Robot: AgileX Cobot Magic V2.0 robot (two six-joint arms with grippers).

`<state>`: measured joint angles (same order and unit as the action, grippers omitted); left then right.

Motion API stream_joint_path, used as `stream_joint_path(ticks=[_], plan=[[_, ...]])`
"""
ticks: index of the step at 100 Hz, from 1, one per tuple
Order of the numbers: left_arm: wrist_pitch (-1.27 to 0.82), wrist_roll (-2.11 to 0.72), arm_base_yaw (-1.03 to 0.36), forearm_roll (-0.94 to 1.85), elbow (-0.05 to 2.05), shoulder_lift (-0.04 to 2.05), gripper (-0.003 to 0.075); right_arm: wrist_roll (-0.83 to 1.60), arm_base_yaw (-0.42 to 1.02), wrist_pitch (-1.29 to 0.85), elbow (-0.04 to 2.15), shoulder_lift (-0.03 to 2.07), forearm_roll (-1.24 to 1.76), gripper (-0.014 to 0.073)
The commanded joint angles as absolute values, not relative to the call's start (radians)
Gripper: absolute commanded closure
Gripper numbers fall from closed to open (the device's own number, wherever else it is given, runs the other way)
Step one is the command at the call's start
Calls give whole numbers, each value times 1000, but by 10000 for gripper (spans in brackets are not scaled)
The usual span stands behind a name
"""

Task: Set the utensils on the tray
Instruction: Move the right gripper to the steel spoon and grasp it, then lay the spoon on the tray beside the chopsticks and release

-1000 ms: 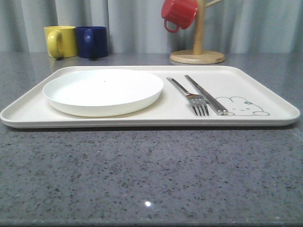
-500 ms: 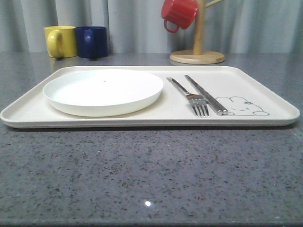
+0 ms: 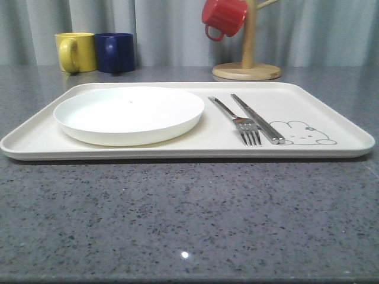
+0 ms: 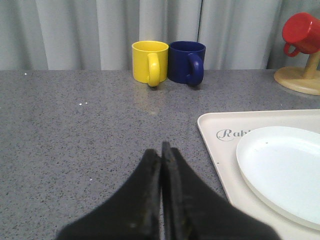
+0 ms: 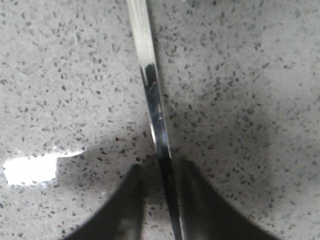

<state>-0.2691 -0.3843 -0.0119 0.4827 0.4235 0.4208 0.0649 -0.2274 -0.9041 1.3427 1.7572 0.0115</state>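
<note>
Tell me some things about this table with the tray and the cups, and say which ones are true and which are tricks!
1. The fork lies on the tray. True.
2. The chopsticks lie left of the fork. False: they lie on its right.
3. The red mug stands on the table. False: it hangs on the wooden mug tree.
4. The yellow mug stands beside the blue mug. True.
5. The left gripper is wide open. False: its fingers are shut together.

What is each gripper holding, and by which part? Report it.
Left gripper: shut, nothing held. Right gripper: its fingers straddle a slim metal utensil at its handle, on the table; a gap shows, so no grip yet.
</note>
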Motion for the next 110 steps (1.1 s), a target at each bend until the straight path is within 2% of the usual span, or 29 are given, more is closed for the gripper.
stream_joint_path(ticks=[1,8,29,55,78,110], plan=[[-199,-377,-11,493,450,425,739,73,-234,-899,1368,1722,7,591],[-199,-377,-11,493,450,425,739,73,-234,-899,1368,1722,7,669],[-199,-377,-11,493,450,425,739,73,-234,-912,1369,1704,51,661],[-199,-377,-11,493,450,425,739,38,-176,-969,1369,1585,119,652],[-199,-377,-11,493,450,425,739,-35,-6,-980,1366,1478,108,650],[-199,-377,-11,493,450,425,739,-322,290,-899,1327,1479,-84,650]])
